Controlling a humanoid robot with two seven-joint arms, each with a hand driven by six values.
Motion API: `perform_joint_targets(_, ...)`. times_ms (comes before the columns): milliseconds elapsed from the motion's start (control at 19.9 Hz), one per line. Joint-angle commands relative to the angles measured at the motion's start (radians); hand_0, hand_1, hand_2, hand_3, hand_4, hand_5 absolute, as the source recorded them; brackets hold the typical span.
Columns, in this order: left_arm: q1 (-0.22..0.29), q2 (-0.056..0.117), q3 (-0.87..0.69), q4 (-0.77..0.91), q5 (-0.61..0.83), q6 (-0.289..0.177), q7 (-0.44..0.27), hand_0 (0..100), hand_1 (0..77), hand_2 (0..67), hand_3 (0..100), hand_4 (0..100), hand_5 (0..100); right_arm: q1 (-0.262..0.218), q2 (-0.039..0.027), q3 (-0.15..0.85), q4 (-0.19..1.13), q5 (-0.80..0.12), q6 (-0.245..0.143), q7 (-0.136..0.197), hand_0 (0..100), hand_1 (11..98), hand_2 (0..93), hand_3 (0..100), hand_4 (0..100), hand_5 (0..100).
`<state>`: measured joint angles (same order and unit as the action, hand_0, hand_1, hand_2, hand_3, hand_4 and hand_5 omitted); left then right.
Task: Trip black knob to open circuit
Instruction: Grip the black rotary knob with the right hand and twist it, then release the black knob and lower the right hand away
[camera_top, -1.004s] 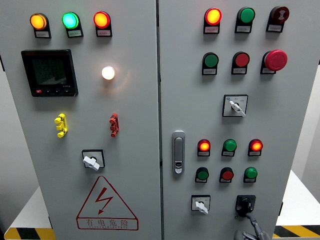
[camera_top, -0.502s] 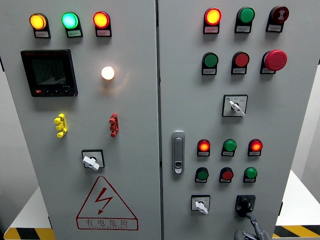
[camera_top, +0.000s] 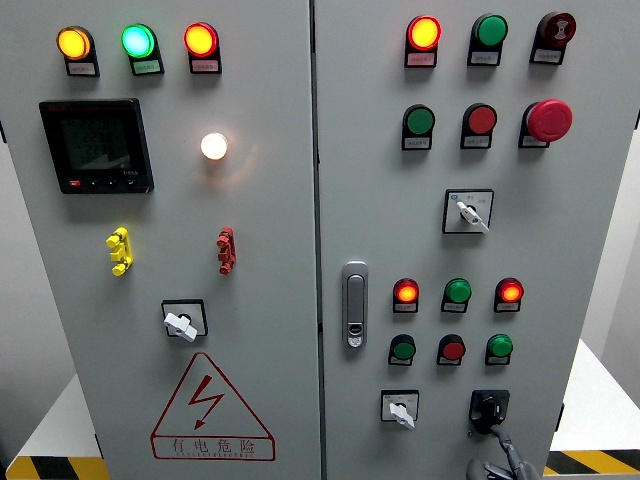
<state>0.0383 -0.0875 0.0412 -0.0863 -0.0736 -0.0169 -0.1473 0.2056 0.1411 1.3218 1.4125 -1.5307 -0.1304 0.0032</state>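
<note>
Right hand (camera_top: 497, 462) is poking up from the bottom edge of the head view, a grey finger (camera_top: 506, 447) reaching toward the black knob (camera_top: 487, 409) and looking like it's touching the knob's lower end, or sitting just beside it. Only a sliver of the hand is showing, so I can't tell if the fingers are spread or curled. Left hand isn't showing at all.

That knob is sitting at the bottom right of the cabinet's right door (camera_top: 590, 230), just right of the white-handled selector switch (camera_top: 399, 409) and below the green pushbutton (camera_top: 499, 347).

Handling-wise, I'm guessing it's a stiff rotary switch with a spring detent: hard plastic, not fragile, probably a bit slick. Best bet is pinching the raised bar across its face from both sides and twisting, rather than pushing with one fingertip.

Room is looking okay. The white selector is sitting near on the left, and the door's right edge is running close on the right, with open space beyond it. Nothing is crowding the knob from below except the hand itself. The door handle (camera_top: 355, 304) is well apart to the upper left.
</note>
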Motion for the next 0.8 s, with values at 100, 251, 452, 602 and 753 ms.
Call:
perform_joint_targets(100,0.0,0.0,0.0,-0.001,0.0,0.0,0.0,0,3.6,12.7,21,7,2,0.008,-0.0015,-0.004,0.0,0.001,0.0,-0.009,86,52.4,3.8,86,88,100)
perform_joint_targets(251,0.0,0.0,0.0,0.0,0.0,0.0,0.0,0,3.7,12.7,21,7,2,0.017,-0.0015,-0.009,0.0,0.001,-0.002,-0.012,86,51.9,3.8,86,89,100)
perform_joint_targets(452,0.0,0.0,0.0,0.0,0.0,0.0,0.0,0,3.6,12.7,21,7,2,0.018,-0.0015,-0.01,-0.001,0.001,-0.002,-0.012,86,51.6,3.8,86,89,100)
perform_joint_targets(602,0.0,0.0,0.0,0.0,0.0,0.0,0.0,0,3.6,12.7,21,7,2,0.018,-0.0015,-0.01,-0.004,0.001,-0.002,-0.012,86,51.4,3.8,86,89,100)
perform_joint_targets(753,0.0,0.0,0.0,0.0,0.0,0.0,0.0,0,3.6,12.7,21,7,2,0.018,0.0,-0.009,-0.006,0.001,-0.002,-0.011,86,51.3,3.8,86,89,100)
